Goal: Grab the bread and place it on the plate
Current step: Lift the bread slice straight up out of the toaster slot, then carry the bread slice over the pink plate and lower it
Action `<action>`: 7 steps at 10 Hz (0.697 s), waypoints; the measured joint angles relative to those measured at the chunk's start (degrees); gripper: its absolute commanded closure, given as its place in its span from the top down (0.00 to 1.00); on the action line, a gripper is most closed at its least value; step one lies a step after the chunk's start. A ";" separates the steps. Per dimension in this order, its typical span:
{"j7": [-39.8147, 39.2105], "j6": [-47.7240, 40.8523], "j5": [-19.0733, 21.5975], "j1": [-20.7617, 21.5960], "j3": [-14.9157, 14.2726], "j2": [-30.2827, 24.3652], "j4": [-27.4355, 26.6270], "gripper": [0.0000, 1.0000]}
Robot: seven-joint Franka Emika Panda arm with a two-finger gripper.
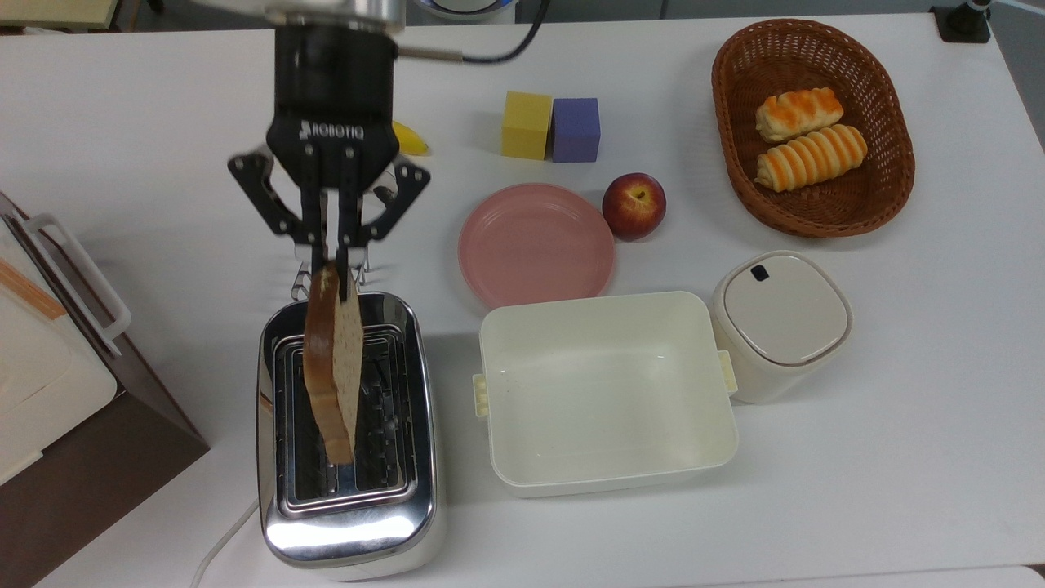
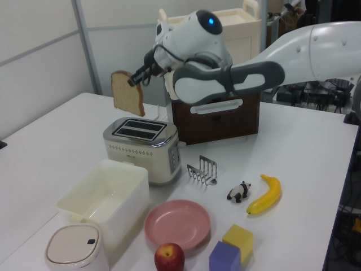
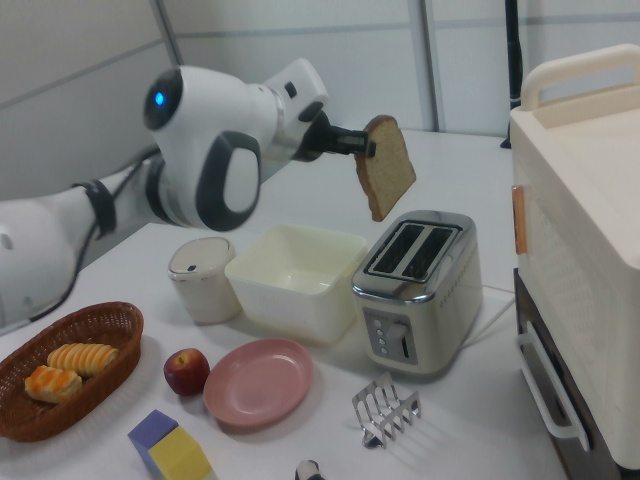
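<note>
Your bread (image 1: 333,359) hangs in the air clear above the toaster (image 1: 347,523), pinched at its top corner by the gripper (image 1: 328,249), whose black body reads ROBOTIQ. The pink plate (image 1: 535,245) lies bare to the top view's right of the toaster, with open table between them, an apple (image 1: 633,205) just beside its far right edge and the cream tub (image 1: 604,392) at its near edge. In the top view the arm runs off the far edge, and a banana (image 1: 408,137) is partly hidden behind the gripper.
</note>
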 measured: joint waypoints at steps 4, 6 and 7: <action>1.12 -39.31 2.00 2.59 0.57 -13.90 -1.68 0.00; 0.81 -54.03 6.14 4.64 0.73 -21.47 -2.79 0.00; 0.76 -57.63 6.38 6.69 0.79 -22.57 -4.37 0.00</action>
